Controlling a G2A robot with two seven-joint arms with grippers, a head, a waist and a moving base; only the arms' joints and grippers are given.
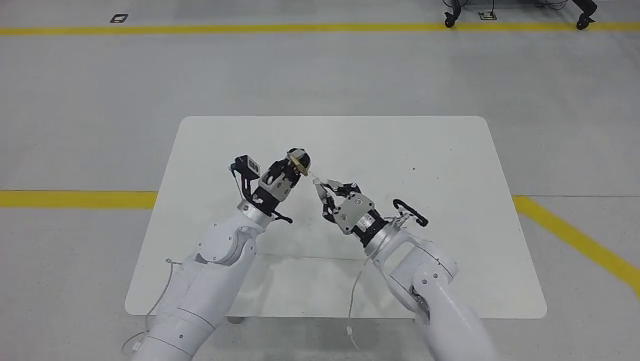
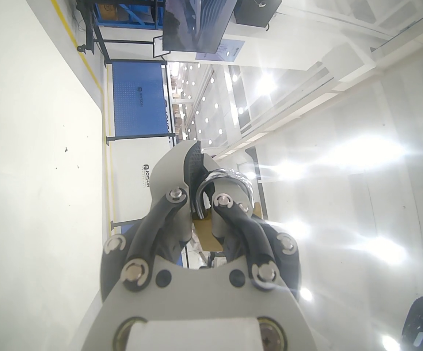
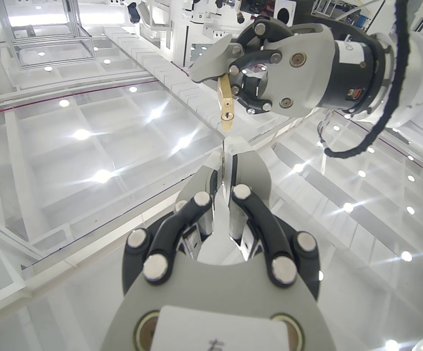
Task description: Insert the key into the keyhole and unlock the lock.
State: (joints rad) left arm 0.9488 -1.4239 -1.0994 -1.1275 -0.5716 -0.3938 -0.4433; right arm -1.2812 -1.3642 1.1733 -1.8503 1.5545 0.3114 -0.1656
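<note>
— While both arms hang over the white table, how many locks do you count?
— One: a brass padlock with one silver shackle. The left gripper is clamped on it. Its two fingers press on the shackle, and the end with the keyhole sticks out free toward the other arm.
— And keys?
— One key, a thin silver blade. The right gripper is pinched tight on it, with only the tip showing past the fingertips.
— Is it in the keyhole?
— No. The tip sits just short of the padlock's end face, roughly in line with the single keyhole, with a sliver of gap between them.
— And seen from above?
— Two grippers, nose to nose in the air over the middle of the one table, with the padlock and the key between them.
</note>
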